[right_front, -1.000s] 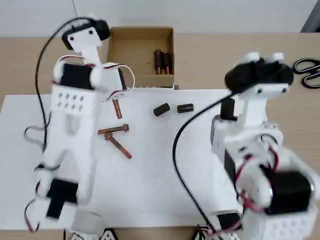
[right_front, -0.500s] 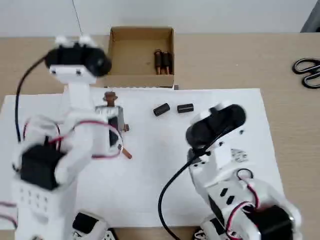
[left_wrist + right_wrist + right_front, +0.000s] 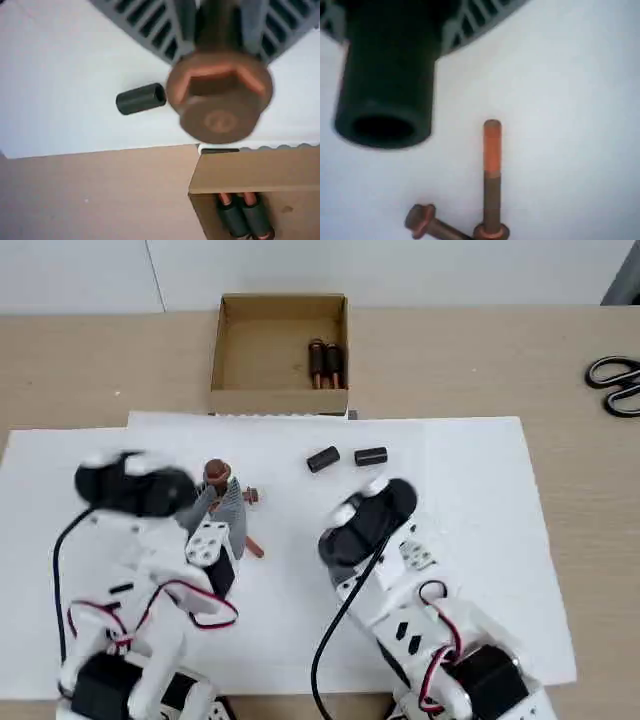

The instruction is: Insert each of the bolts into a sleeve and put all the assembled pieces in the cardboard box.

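My left gripper (image 3: 221, 498) is shut on a copper bolt (image 3: 217, 473), lifted over the left half of the white paper. In the left wrist view the bolt's hex head (image 3: 219, 97) sticks out between the grey fingers (image 3: 145, 25). My right gripper (image 3: 395, 25) is shut on a black sleeve (image 3: 385, 85) with its open bore facing the camera. Below it two loose bolts (image 3: 491, 175) (image 3: 422, 222) lie on the paper. Two free sleeves (image 3: 322, 459) (image 3: 370, 455) lie near the paper's far edge. The cardboard box (image 3: 232, 350) holds two assembled pieces (image 3: 325, 363).
White paper (image 3: 480, 470) covers the table's middle. The right arm's body (image 3: 365, 520) sits low at centre right, close beside the left arm. Scissors (image 3: 615, 380) lie at the far right edge. Bare wood surrounds the box.
Both arms have pulled back from the far side toward the near edge. The left one carries its bolt away from the box; the right one has swung left toward the middle.
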